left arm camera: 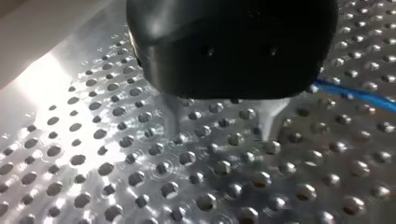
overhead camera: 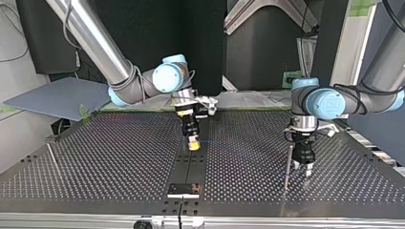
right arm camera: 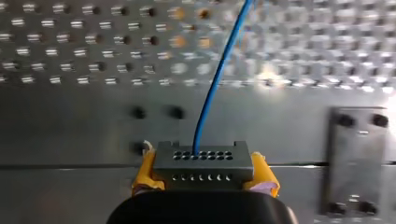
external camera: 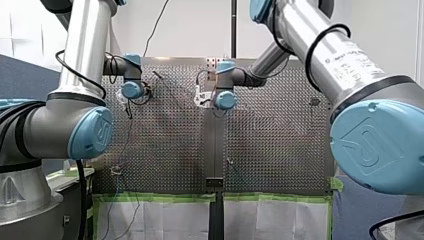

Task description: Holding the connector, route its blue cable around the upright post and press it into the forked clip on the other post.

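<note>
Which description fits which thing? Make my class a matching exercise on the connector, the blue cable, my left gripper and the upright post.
Things:
1. connector
2. blue cable
3. my left gripper
4. upright post

Descriptions:
a. stands next to my left gripper
b. jaws open, nothing between them
c. comes out of the connector's holes
d. clamped in my right gripper

Pairs: 1-d, 2-c, 3-b, 4-a.

this is a robotics lab: silver robot arms with blue joints [external camera: 85, 50] over a grey perforated metal table [external camera: 165, 145] edged with green tape [external camera: 155, 196].
</note>
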Robot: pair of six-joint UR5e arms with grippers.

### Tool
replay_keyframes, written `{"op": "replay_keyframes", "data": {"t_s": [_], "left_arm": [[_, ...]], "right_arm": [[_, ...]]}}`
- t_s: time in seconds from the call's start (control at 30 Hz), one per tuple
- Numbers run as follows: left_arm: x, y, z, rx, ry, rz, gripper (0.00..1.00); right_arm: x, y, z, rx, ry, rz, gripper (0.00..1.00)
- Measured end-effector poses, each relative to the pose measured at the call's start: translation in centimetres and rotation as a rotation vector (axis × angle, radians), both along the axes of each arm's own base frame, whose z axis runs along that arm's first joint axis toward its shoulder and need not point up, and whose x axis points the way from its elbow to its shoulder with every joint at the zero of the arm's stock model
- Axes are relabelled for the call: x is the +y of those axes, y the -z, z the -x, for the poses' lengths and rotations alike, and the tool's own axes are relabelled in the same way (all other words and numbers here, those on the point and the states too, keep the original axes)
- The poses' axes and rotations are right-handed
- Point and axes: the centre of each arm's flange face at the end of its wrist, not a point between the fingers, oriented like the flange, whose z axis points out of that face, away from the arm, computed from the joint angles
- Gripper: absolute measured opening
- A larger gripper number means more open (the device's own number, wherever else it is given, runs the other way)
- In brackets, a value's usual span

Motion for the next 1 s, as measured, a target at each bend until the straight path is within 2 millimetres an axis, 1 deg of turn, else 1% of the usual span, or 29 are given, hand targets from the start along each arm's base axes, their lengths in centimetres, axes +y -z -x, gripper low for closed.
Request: {"op": "replay_keyframes", "data": {"t_s": [0.27,0.4,0.6,0.87,1.0], "left_arm": [[0.2,0.5,0.5,0.048,-0.043,-0.014,1.00],[0.1,0.6,0.5,0.052,-0.041,-0.014,1.00],[-0.3,0.6,0.5,0.051,-0.025,-0.013,1.00],[-0.7,0.6,0.6,0.054,-0.017,-0.010,1.00],[-0.8,0.6,0.7,0.056,-0.017,-0.010,1.00]], "right_arm": [[0.7,4.3,-0.9,0.050,0.007,-0.050,0.00],[1.3,6.9,-1.4,0.074,0.001,-0.074,0.00],[2.3,9.8,-1.2,0.081,-0.004,-0.094,0.00],[2.7,11.7,-0.7,0.079,-0.002,-0.097,0.00],[3.1,13.3,-0.1,0.084,0.002,-0.103,0.00]]}}
